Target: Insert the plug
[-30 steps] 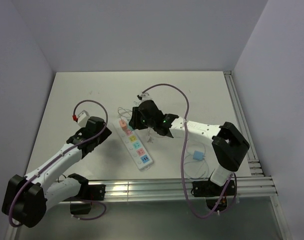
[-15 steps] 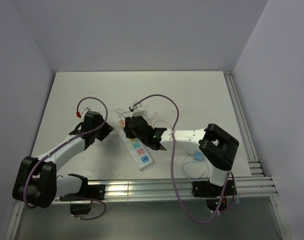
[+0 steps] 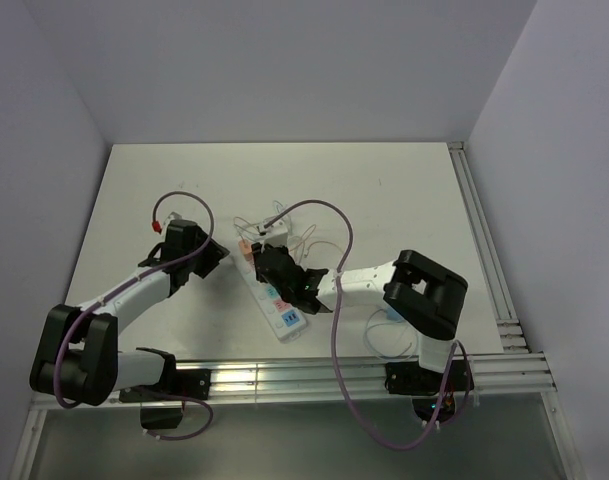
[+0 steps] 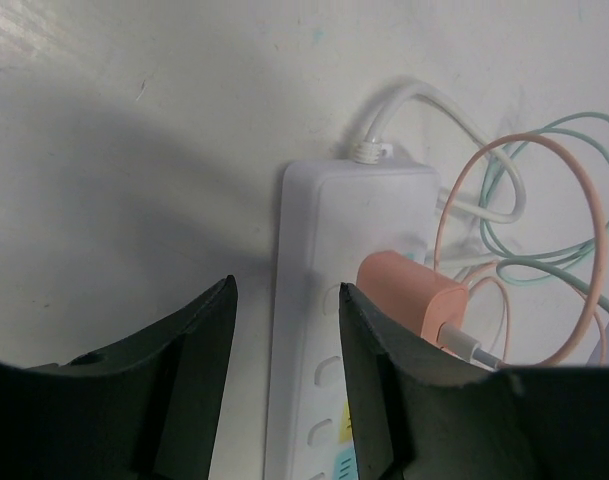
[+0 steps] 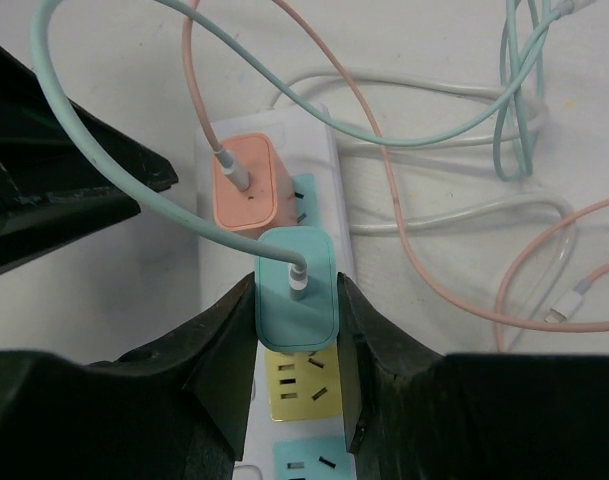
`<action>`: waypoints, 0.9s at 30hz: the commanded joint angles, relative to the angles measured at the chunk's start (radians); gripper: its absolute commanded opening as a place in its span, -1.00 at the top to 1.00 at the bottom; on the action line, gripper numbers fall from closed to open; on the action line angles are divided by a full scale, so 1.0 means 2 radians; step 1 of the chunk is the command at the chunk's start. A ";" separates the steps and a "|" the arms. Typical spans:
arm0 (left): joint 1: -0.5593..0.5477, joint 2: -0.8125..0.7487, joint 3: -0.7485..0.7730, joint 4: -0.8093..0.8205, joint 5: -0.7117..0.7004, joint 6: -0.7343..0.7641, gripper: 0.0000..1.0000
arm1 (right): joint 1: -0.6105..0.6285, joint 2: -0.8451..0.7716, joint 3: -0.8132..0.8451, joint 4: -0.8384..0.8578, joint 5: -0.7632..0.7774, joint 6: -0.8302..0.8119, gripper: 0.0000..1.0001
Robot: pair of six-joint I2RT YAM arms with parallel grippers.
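A white power strip (image 3: 286, 320) with coloured sockets lies at the table's middle. It also shows in the right wrist view (image 5: 319, 135) and the left wrist view (image 4: 314, 220). An orange plug (image 5: 246, 195) sits in its far socket. My right gripper (image 5: 296, 300) is shut on a teal plug (image 5: 296, 305) and holds it upright over the strip, between the orange plug and a yellow socket (image 5: 302, 388). I cannot tell whether its prongs are seated. My left gripper (image 4: 284, 330) is open, its fingers astride the strip's left edge near the orange plug (image 4: 409, 300).
Loose white, teal and orange cables (image 5: 504, 250) lie tangled right of the strip's far end. Metal rails run along the table's right edge (image 3: 489, 270) and front edge (image 3: 314, 378). Purple arm cables (image 3: 339, 225) loop above the table.
My right gripper has moved down and left along the strip with the teal plug. My left gripper has shifted only slightly beside the strip's far end.
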State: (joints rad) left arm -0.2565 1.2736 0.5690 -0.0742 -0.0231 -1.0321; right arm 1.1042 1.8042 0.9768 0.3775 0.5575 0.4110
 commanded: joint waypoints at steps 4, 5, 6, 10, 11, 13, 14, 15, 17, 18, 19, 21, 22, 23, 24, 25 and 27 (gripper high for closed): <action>0.005 0.005 0.008 0.026 0.015 0.017 -0.01 | 0.006 0.014 -0.005 0.070 0.020 -0.026 1.00; 0.006 0.004 0.008 0.027 0.015 0.017 -0.01 | 0.008 0.013 -0.007 0.076 0.021 -0.027 1.00; 0.006 0.005 0.008 0.027 0.015 0.017 -0.01 | 0.009 0.012 -0.011 0.083 0.023 -0.028 1.00; 0.006 0.009 0.008 0.030 0.015 0.018 -0.01 | 0.013 0.018 -0.003 0.081 0.023 -0.029 1.00; 0.006 0.011 0.008 0.032 0.018 0.018 0.00 | 0.013 0.021 -0.002 0.081 0.022 -0.030 1.00; 0.006 0.013 0.008 0.032 0.018 0.018 0.00 | 0.013 0.024 0.000 0.080 0.024 -0.028 1.00; 0.006 0.013 0.008 0.032 0.020 0.019 0.00 | 0.014 0.027 0.000 0.078 0.026 -0.028 1.00; 0.007 0.011 0.007 0.032 0.020 0.019 0.00 | 0.014 0.027 -0.001 0.078 0.028 -0.027 1.00; 0.007 0.010 0.007 0.032 0.018 0.019 0.00 | 0.015 0.031 -0.005 0.081 0.032 -0.028 1.00; 0.007 0.008 0.006 0.032 0.018 0.019 0.00 | 0.015 0.033 -0.007 0.086 0.033 -0.030 1.00; 0.007 0.007 0.006 0.032 0.018 0.019 0.00 | 0.015 0.034 -0.006 0.086 0.037 -0.031 1.00; 0.007 0.007 0.005 0.032 0.020 0.018 0.00 | 0.015 0.042 -0.009 0.097 0.043 -0.040 1.00; 0.007 0.007 0.005 0.032 0.020 0.018 0.00 | 0.015 0.044 -0.009 0.100 0.043 -0.042 1.00; 0.007 0.007 0.004 0.032 0.021 0.018 0.00 | 0.015 0.046 -0.014 0.114 0.044 -0.048 1.00; 0.007 0.007 0.003 0.032 0.022 0.018 0.00 | 0.015 0.046 -0.017 0.122 0.044 -0.049 1.00; 0.007 0.007 0.002 0.032 0.022 0.017 0.00 | 0.015 0.045 -0.020 0.129 0.046 -0.050 1.00; 0.007 0.007 0.001 0.032 0.022 0.017 0.01 | 0.015 0.041 -0.031 0.147 0.046 -0.053 1.00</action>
State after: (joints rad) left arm -0.2455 1.2942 0.5690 -0.0422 0.0048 -1.0107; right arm 1.1301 1.8748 0.9463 0.5804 0.6029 0.3313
